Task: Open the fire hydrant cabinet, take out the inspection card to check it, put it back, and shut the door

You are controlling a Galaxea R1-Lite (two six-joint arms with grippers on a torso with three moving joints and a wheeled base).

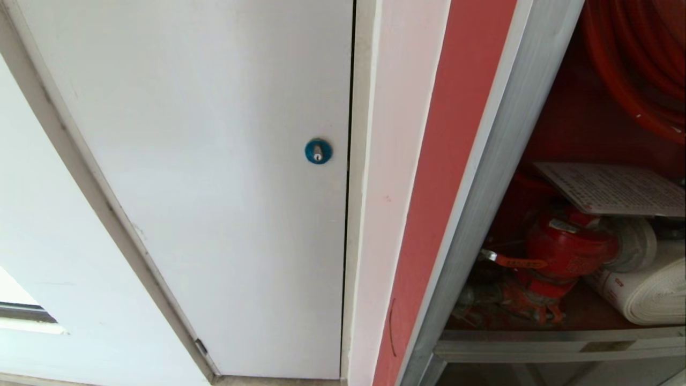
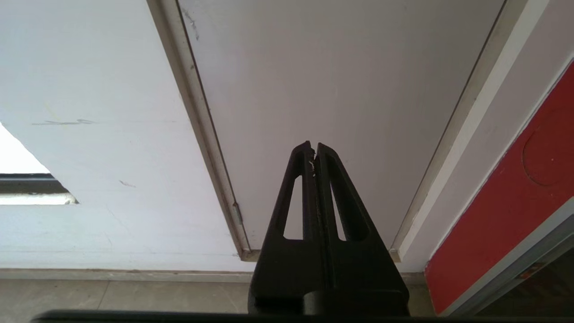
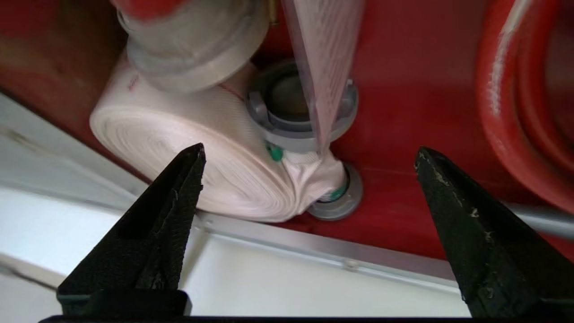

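Note:
The fire hydrant cabinet (image 1: 429, 214) stands open at the right of the head view; its door is out of view. Inside, the white printed inspection card (image 1: 616, 188) lies tilted on top of the red valve (image 1: 563, 252). In the right wrist view the card (image 3: 325, 67) hangs free above the grey hose couplings. My right gripper (image 3: 309, 150) is open by the cabinet's right silver frame, to the right of the card, with nothing between its fingers. My left gripper (image 2: 313, 146) is shut and empty, parked facing the white panel (image 2: 336, 89).
A white rolled hose (image 1: 648, 289) lies on the cabinet floor beside the valve, and red hose coils (image 1: 638, 64) hang above. The plain white panel with a round blue lock (image 1: 318, 151) fills the left of the head view. Floor tiles (image 2: 112, 296) show below the wall.

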